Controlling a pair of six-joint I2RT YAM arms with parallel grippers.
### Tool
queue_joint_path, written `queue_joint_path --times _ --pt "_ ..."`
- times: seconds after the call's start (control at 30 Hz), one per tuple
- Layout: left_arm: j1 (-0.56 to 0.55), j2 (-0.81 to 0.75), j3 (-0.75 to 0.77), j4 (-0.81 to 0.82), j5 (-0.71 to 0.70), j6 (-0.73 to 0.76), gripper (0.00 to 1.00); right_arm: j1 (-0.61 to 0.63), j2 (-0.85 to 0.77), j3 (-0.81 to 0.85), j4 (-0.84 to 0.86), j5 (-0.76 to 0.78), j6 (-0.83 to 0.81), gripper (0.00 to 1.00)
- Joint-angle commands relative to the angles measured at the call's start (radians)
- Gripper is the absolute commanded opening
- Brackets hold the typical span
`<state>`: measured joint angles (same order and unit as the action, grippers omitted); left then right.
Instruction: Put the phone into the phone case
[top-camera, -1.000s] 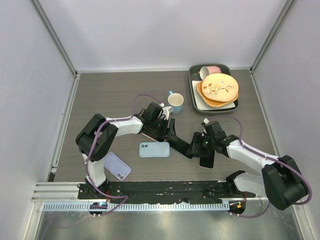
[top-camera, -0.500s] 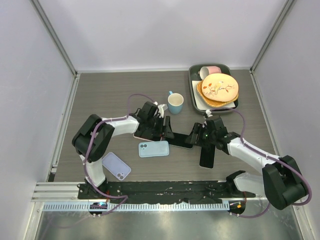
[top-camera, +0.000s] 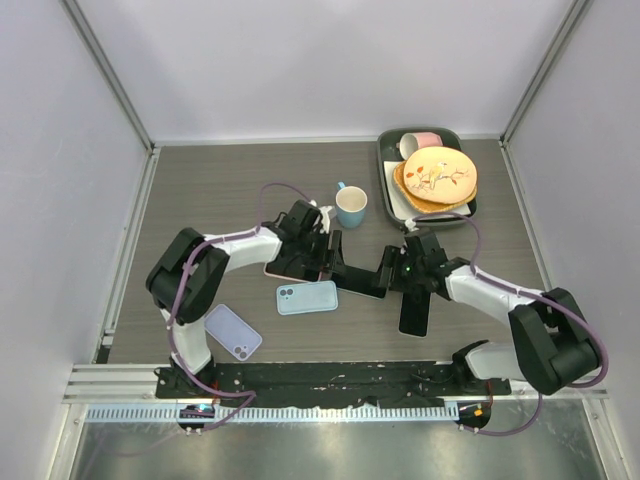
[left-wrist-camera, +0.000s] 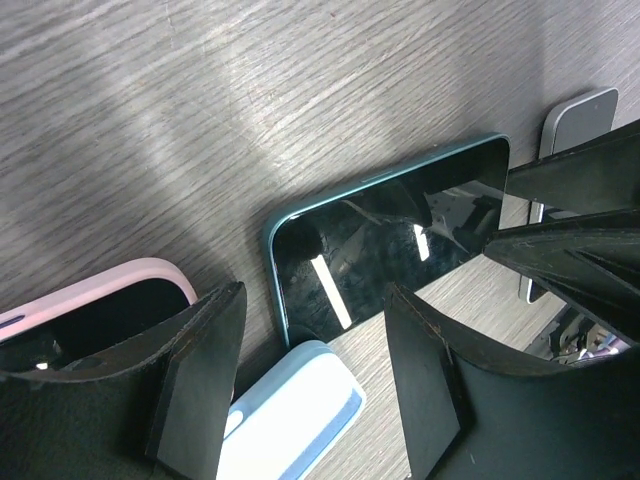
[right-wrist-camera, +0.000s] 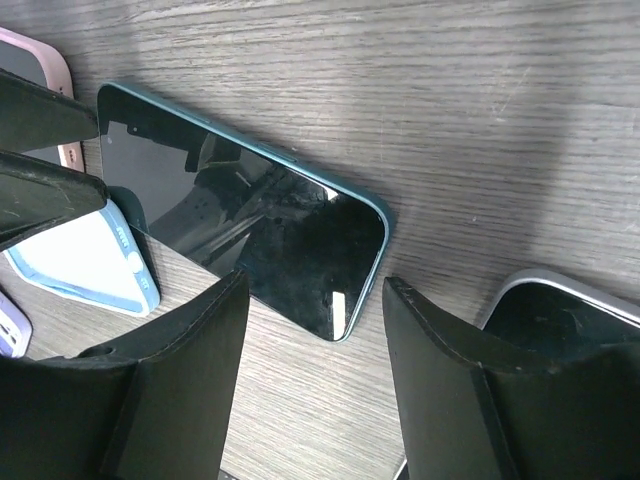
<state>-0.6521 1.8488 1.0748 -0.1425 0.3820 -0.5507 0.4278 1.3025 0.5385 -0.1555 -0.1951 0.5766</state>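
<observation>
At opposite ends of the phone (right-wrist-camera: 250, 220), left fingers (left-wrist-camera: 205, 380) and right fingers (right-wrist-camera: 190, 370) hover low, apart.

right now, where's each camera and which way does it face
Top external: above and behind, looking down on the table; left arm and right arm show, bases at the bottom.
Left wrist: on the left arm, looking down past the open left gripper at the teal phone.
Right wrist: on the right arm, looking down past the open right gripper.
Wrist views share that phone and the light blue case, from opposite ends.
</observation>
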Motion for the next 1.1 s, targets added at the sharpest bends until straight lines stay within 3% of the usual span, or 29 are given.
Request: queue_joint_path --times 0.0,0.2,0.33,0.73,1.07 --pt "0.008 0.067 0.008 -0.132 -0.079 0.06 0.63 -0.001 0.033 0.037 0.02 0.016 -0.043 0.61" --pt "-0.006 0.109 0.004 -0.033 0.046 0.022 0.61 -0.003 0.066 0.002 0.148 -0.093 -0.018 0.61" --pt "-0.006 0.093 -0.035 0.099 0.214 0.005 0.6 -0.004 0.073 -0.011 0.235 -0.188 -0.005 0.6" --pt "-0.006 -0.074 -0.157 0.435 0.4 -0.101 0.58 -0.014 0.018 -0.046 0.361 -0.328 0.032 0.6" --pt "-0.006 -0.146 -0.239 0.644 0.431 -0.176 0.51 -0.014 -0.005 -0.061 0.378 -0.36 0.031 0.59"
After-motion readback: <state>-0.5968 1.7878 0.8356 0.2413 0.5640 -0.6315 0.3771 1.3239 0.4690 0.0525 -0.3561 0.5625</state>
